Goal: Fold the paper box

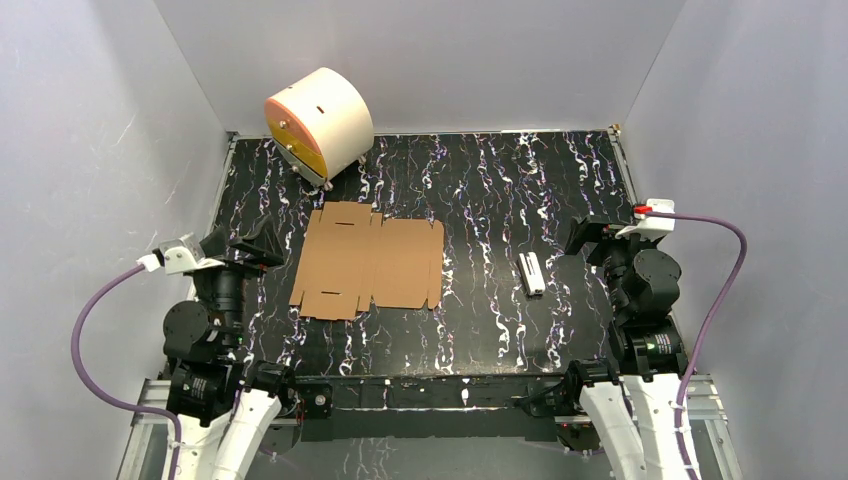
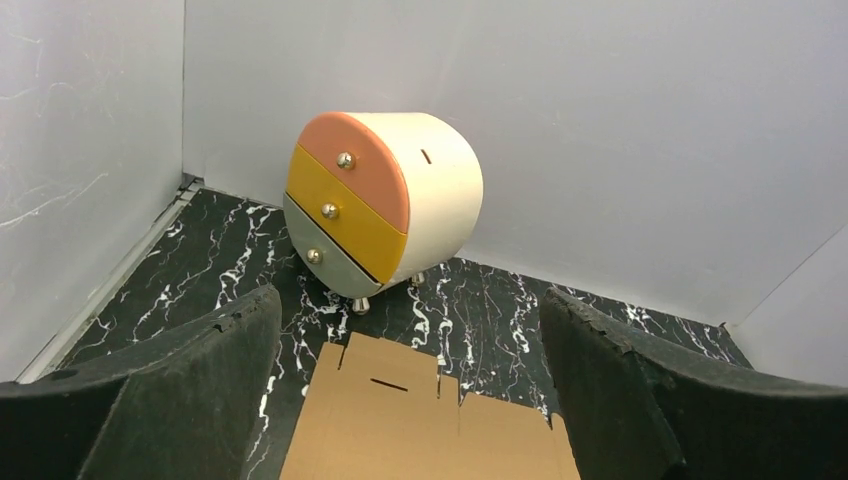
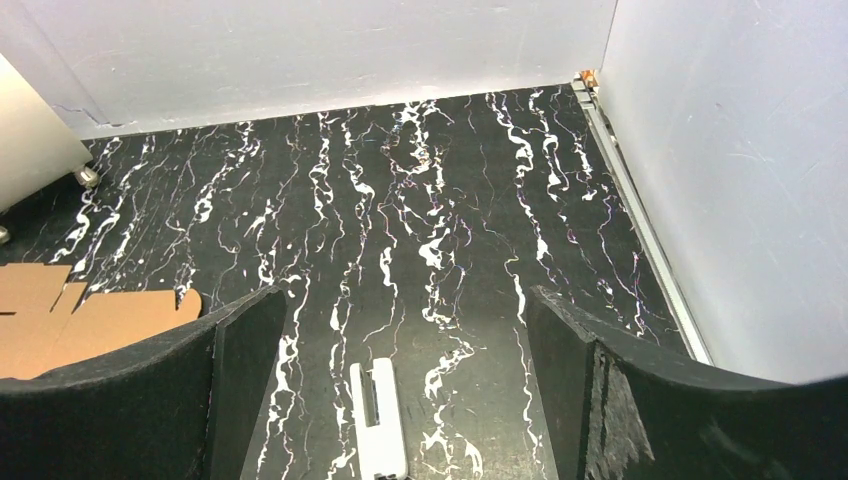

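Brown cardboard, the paper box (image 1: 368,262) lay as a flat die-cut sheet on the black marbled table (image 1: 480,180), left of centre and nearer the left arm than the right. Its flaps and slots showed along the far and near edges. No panel was raised and no crease stood up in any view. It touched nothing but the tabletop.

The left gripper (image 2: 408,298) hung high above the table, to the left of the sheet, with its fingers spread wide and nothing between them. Its wrist view looked over the sheet's far left corner. The right gripper (image 3: 405,295) was well apart from the cardboard on the other side of the table, its fingers (image 3: 240,340) likewise wide and empty. A small white-and-black bar (image 1: 531,273) lay on the table between the sheet and the right arm, below that gripper's open jaws in its wrist view. A cream drawer cabinet (image 1: 318,125) with coloured fronts stood at the far left corner, beyond the sheet and clear of it.

Judged from this, the folding had not begun. Everything was left to do: lifting the side walls along their creases, tucking the flaps into the slots and closing the shape into a shallow box. The left arm looked the better placed to make first contact, since its fingers were on the sheet's side of the table, though still high above it, and the right arm would have to cross past the bar to help.
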Controlling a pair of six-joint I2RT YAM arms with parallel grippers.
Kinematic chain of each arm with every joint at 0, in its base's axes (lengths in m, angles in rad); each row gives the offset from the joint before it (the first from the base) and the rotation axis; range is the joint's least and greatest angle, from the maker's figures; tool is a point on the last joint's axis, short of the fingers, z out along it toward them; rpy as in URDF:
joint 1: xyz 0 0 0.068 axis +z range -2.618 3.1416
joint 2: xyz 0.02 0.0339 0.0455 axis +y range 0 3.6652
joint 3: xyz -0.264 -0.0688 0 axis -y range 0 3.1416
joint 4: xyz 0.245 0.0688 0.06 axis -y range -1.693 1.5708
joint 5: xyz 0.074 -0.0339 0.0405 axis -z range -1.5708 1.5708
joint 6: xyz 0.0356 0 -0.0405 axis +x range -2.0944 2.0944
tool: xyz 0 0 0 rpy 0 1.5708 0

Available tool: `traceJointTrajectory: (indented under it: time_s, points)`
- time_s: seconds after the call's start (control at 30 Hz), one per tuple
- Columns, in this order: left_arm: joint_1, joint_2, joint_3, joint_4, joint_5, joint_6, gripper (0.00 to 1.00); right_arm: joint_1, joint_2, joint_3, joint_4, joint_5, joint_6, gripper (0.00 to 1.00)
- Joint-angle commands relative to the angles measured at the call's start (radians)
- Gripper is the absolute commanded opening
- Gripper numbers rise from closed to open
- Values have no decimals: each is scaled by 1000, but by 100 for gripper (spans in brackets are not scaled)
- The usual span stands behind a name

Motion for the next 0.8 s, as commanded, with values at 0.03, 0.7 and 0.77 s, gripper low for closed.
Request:
traceJointTrajectory:
  time_s: [0.03, 0.7, 0.77]
  points:
    - [-5, 43, -14, 5, -27, -35, 98, -1, 2, -1, 53, -17, 0, 99]
    - [-1, 632, 43, -114, -23, -242, 98, -2, 56, -52, 51, -150, 84, 99]
    - [15, 695, 53, -99, -28, -239, 98, -2, 58, -60, 56, -169, 90, 99]
